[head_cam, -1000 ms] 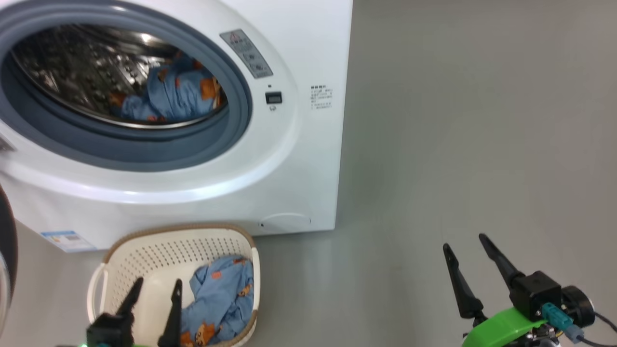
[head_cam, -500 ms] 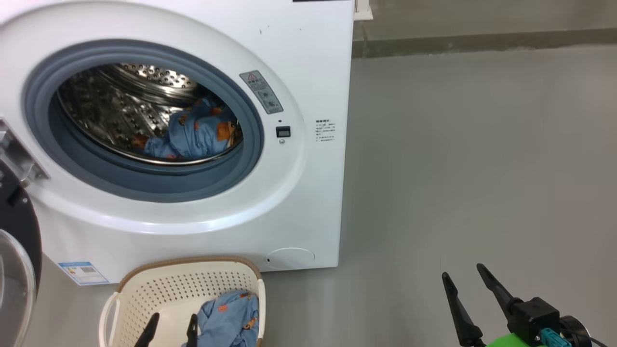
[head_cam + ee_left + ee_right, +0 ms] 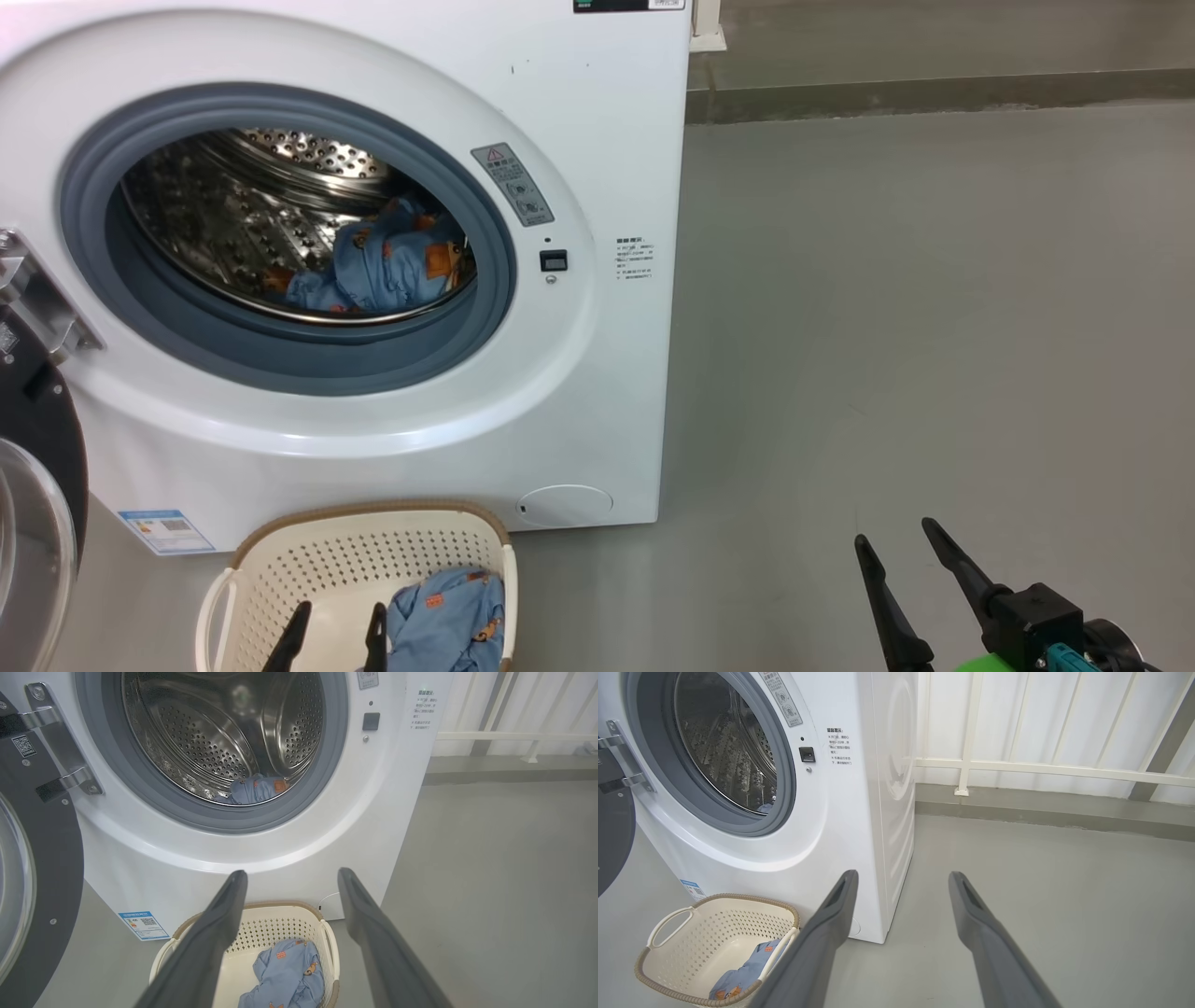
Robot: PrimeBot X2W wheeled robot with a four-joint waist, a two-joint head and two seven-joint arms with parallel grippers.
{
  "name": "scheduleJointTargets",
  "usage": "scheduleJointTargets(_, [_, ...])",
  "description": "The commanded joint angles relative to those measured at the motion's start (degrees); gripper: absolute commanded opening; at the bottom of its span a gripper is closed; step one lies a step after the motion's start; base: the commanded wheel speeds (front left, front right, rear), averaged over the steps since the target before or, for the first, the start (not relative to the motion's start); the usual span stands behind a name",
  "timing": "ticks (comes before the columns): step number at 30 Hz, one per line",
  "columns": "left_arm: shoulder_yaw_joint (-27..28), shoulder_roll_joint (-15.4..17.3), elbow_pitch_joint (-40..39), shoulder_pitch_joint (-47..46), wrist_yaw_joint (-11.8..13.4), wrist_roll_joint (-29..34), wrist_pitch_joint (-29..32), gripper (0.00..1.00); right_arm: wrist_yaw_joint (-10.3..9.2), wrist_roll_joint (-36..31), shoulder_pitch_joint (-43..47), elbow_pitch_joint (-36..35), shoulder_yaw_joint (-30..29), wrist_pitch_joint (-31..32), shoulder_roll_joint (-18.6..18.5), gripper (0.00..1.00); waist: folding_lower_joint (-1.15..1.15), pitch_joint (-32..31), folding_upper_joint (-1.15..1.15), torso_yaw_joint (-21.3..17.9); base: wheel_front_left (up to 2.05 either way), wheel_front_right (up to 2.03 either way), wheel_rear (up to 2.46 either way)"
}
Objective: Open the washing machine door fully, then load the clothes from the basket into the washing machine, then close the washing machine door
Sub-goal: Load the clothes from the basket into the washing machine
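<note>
Though apart, 2 clothes [image 3: 392, 266]: 1 in washing machine [image 3: 597, 140], 1 in basket [image 3: 373, 551].

Door [image 3: 51, 448] open; clothes [image 3: 392, 266] in drum [image 3: 233, 215] and basket [image 3: 373, 511]; left tool [image 3: 341, 609], right tool [image 3: 893, 532] spread.

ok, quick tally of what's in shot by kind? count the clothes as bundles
washing machine: 1
washing machine door: 1
basket: 1
clothes bundles: 2, one in the drum at, one in the basket at
grippers: 2, left gripper and right gripper, both open and empty
Total: 7
</note>
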Motion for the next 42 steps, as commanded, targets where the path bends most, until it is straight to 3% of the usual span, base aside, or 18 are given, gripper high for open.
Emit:
scheduleJointTargets(1, [2.6,0.3,-1.5,-1.1,-0.4,0.7,-0.4,1.00,0.09,0.5,-1.0,-1.7,1.3,0.0,-0.2,1.00,0.00,0.0,0.00,0.0,0.00,0.00,0.00])
scheduleJointTargets(42, [7.2,-5.0,1.2,-0.8,-5.6,5.5,-0.4,1.00,0.09,0.4,-1.2,-2.1,0.8,0.2,-0.1,1.00,0.00,1.3,0.00,0.5,0.00,0.00,0.00])
